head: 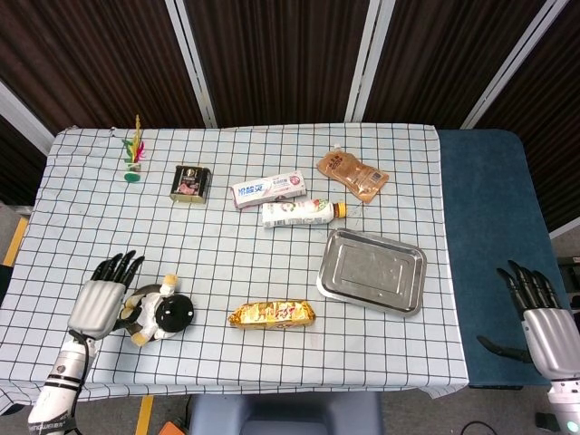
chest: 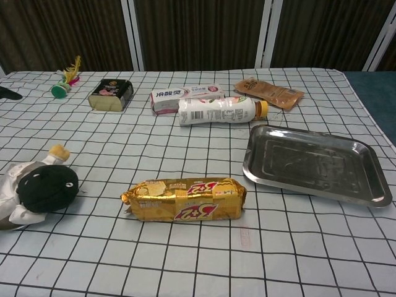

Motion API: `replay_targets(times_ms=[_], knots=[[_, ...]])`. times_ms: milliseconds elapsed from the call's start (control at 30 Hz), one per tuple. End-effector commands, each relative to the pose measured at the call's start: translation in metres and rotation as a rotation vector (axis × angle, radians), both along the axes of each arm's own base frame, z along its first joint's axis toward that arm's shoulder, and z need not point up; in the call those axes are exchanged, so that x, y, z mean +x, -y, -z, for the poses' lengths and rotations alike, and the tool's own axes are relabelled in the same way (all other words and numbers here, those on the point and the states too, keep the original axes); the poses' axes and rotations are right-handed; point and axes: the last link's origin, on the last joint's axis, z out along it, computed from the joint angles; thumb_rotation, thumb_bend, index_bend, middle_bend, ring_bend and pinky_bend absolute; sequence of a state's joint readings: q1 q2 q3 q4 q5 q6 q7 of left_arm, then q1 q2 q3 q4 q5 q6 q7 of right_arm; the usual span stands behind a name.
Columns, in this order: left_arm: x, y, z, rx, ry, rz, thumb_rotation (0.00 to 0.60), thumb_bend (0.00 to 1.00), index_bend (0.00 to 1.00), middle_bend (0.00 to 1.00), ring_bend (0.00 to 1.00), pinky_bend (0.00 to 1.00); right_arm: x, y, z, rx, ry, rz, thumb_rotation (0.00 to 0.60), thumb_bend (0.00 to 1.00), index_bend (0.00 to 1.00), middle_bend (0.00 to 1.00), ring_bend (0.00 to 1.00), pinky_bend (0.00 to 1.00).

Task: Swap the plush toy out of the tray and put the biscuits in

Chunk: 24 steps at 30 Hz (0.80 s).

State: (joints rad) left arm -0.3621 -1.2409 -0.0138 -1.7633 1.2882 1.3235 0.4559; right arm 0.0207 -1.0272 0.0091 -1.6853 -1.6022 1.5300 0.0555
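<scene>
The black-and-white plush toy (head: 168,314) (chest: 41,188) lies on its side on the round metal dish near the front left. My left hand (head: 98,301) is just left of it, fingers spread, holding nothing. The gold biscuit pack (head: 272,314) (chest: 184,199) lies flat at the front middle. An empty steel tray (head: 410,292) (chest: 365,192) sits right of the biscuits. My right hand (head: 544,324) hovers open off the table's right side, over the blue surface.
Behind the tray lie a white bottle (head: 302,212), a toothpaste box (head: 268,190) and a brown pouch (head: 352,176). A small tin (head: 189,183) and a feathered shuttlecock (head: 133,161) stand at the back left. The table's front edge runs close below the plush.
</scene>
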Motion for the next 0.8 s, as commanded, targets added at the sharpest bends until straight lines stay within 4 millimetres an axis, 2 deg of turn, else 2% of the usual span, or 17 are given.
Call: replay_targets(times_ms=[33,100,167,200,233,367,500,600,800], knots=[[-0.012,0.006,-0.007,0.053,-0.076,0.032,0.6,0.35,0.0,0.0,0.0,0.13,0.0,0.0,0.002,0.01,-0.006,0.002,0.6,0.19,0.01,0.0,0.0,0.0],[-0.021,0.008,-0.013,0.09,-0.118,0.074,0.6,0.37,0.05,0.04,0.01,0.13,0.0,0.001,0.002,0.015,-0.013,-0.001,0.6,0.19,0.01,0.0,0.0,0.0],[-0.034,0.013,-0.02,0.124,-0.14,0.105,0.6,0.38,0.16,0.18,0.1,0.13,0.0,0.001,0.004,0.02,-0.019,-0.002,0.6,0.19,0.01,0.0,0.0,0.0],[-0.04,0.015,-0.022,0.132,-0.147,0.111,0.6,0.39,0.23,0.29,0.2,0.15,0.0,0.001,0.004,0.021,-0.02,-0.004,0.6,0.19,0.0,0.0,0.0,0.0],[-0.049,0.019,-0.025,0.139,-0.153,0.112,0.6,0.4,0.27,0.34,0.26,0.17,0.001,0.002,0.005,0.023,-0.021,-0.011,0.6,0.19,0.0,0.0,0.0,0.0],[-0.073,0.033,-0.033,0.173,-0.134,0.05,0.6,0.44,0.32,0.35,0.28,0.2,0.003,0.005,0.01,0.039,-0.031,-0.028,0.6,0.19,0.0,0.0,0.0,0.0],[-0.08,0.039,-0.038,0.195,-0.107,0.034,0.6,0.44,0.32,0.33,0.28,0.2,0.015,0.015,0.019,0.121,-0.008,-0.044,0.6,0.19,0.0,0.0,0.0,0.0],[-0.078,0.043,-0.04,0.204,-0.104,0.04,0.6,0.44,0.32,0.32,0.28,0.2,0.032,0.032,0.031,0.188,0.006,-0.079,0.6,0.19,0.0,0.0,0.0,0.0],[-0.077,0.048,-0.049,0.227,-0.123,0.009,0.6,0.44,0.32,0.32,0.28,0.2,0.08,0.071,0.07,0.428,0.052,-0.196,0.6,0.19,0.0,0.0,0.0,0.01]])
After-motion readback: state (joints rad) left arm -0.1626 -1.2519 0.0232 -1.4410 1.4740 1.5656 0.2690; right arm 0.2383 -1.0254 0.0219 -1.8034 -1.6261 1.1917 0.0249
